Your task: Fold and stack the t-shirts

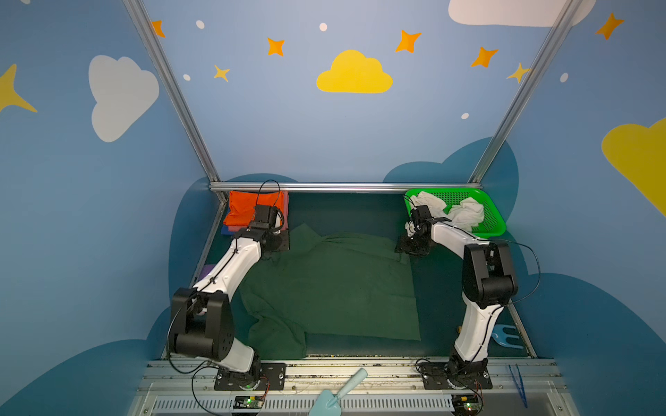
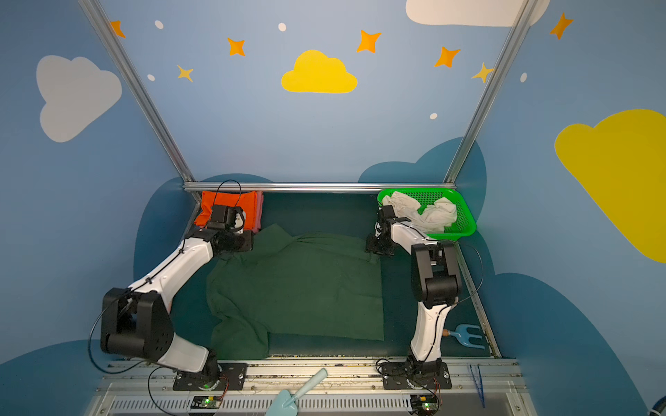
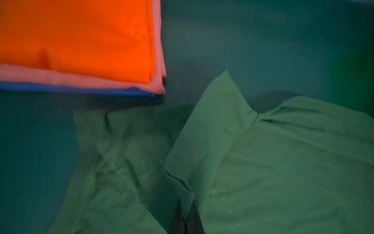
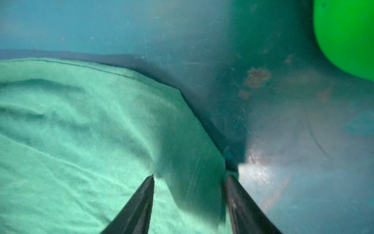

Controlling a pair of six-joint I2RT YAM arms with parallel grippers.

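The dark green t-shirt [image 1: 331, 284] [image 2: 299, 288] lies spread and rumpled on the mat. My left gripper [image 1: 274, 251] [image 3: 186, 201] is at its far left corner, shut on a pinch of the green cloth [image 3: 263, 172]. My right gripper [image 1: 411, 248] [image 4: 190, 177] is low at the far right corner, open, its fingers on either side of the shirt's edge [image 4: 198, 141]. Behind the left gripper is a folded stack: orange t-shirt [image 1: 248, 207] [image 3: 81, 40] on pink [image 3: 60, 78] on blue [image 3: 81, 89]. A crumpled white t-shirt [image 1: 465, 212] lies in the basket.
The green mesh basket [image 1: 495, 216] stands at the back right, just behind my right wrist. A blue hand fork [image 1: 508, 335] lies at the right edge. A pale blue trowel [image 1: 338, 392] and blue tweezers [image 1: 519, 385] rest on the front rail. A metal bar [image 1: 346, 186] bounds the back.
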